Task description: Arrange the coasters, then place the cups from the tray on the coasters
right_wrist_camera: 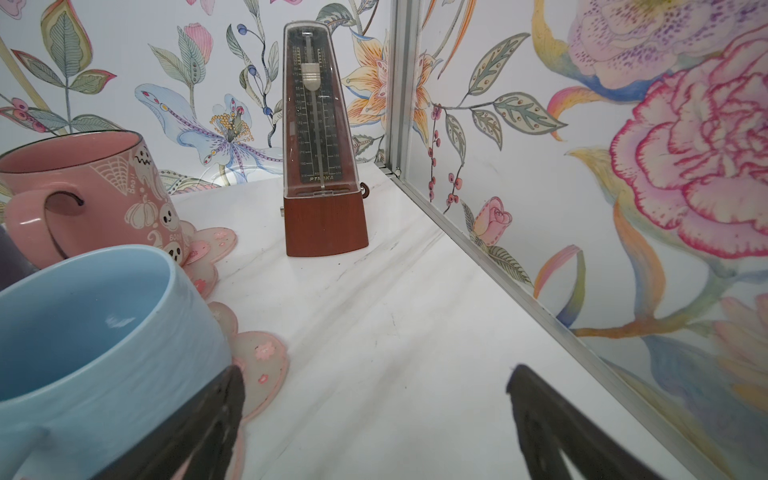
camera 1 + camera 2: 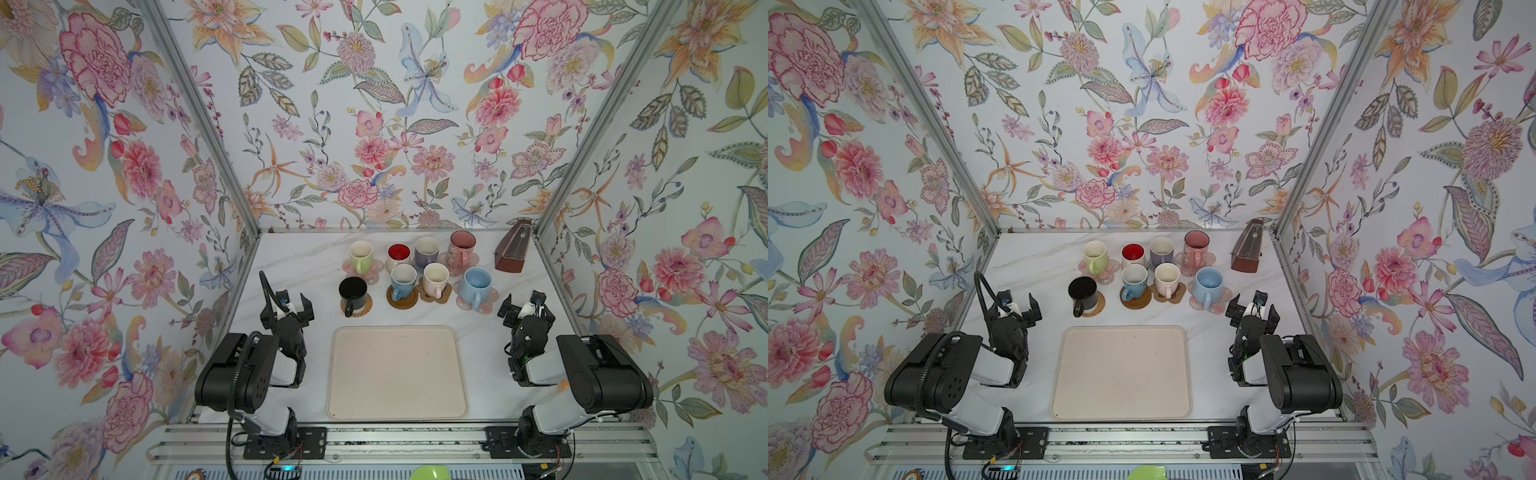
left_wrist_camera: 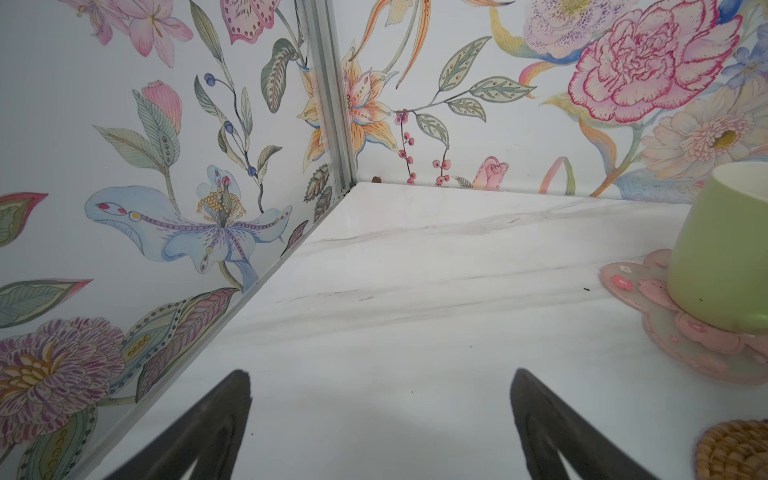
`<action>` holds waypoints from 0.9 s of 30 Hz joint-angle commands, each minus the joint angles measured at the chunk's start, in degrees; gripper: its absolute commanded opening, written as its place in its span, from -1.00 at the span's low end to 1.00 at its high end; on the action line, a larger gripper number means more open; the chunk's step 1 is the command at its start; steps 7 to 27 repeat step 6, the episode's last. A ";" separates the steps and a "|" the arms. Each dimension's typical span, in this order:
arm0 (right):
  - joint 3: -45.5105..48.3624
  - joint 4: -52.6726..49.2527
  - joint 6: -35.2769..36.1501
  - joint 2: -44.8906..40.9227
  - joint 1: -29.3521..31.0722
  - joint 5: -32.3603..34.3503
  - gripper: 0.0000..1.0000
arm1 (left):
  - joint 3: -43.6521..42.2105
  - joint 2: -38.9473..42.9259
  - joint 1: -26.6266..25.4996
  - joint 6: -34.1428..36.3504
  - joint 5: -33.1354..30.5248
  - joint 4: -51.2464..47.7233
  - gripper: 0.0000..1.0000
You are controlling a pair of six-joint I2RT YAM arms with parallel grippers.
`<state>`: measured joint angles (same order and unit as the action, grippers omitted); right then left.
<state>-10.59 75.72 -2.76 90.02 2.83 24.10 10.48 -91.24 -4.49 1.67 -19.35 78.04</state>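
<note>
The beige tray (image 2: 397, 374) lies bare at the front centre. Behind it several cups stand on coasters in two rows: light green (image 2: 360, 257) on a pink flower coaster (image 2: 376, 270), black (image 2: 352, 293) on a rattan round (image 2: 362, 311), blue (image 2: 403, 280) on a brown disc (image 2: 402, 301), light blue (image 2: 477, 284) on a pink flower coaster (image 1: 262, 365), and pink patterned (image 2: 462, 245) at the back. My left gripper (image 2: 294, 300) hovers open left of the black cup, holding nothing. My right gripper (image 2: 522, 301) is open beside the light blue cup (image 1: 104, 340), also holding nothing.
A brown metronome (image 2: 512, 251) stands in the back right corner, close to the pink patterned cup (image 1: 91, 191). Floral walls with metal posts enclose the marble table on three sides. An aluminium rail (image 2: 395, 444) carries both arm bases at the front.
</note>
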 commanded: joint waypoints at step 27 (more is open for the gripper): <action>-0.99 0.79 0.37 0.37 0.29 0.60 0.98 | 2.92 0.64 2.56 -1.66 3.87 -4.98 0.98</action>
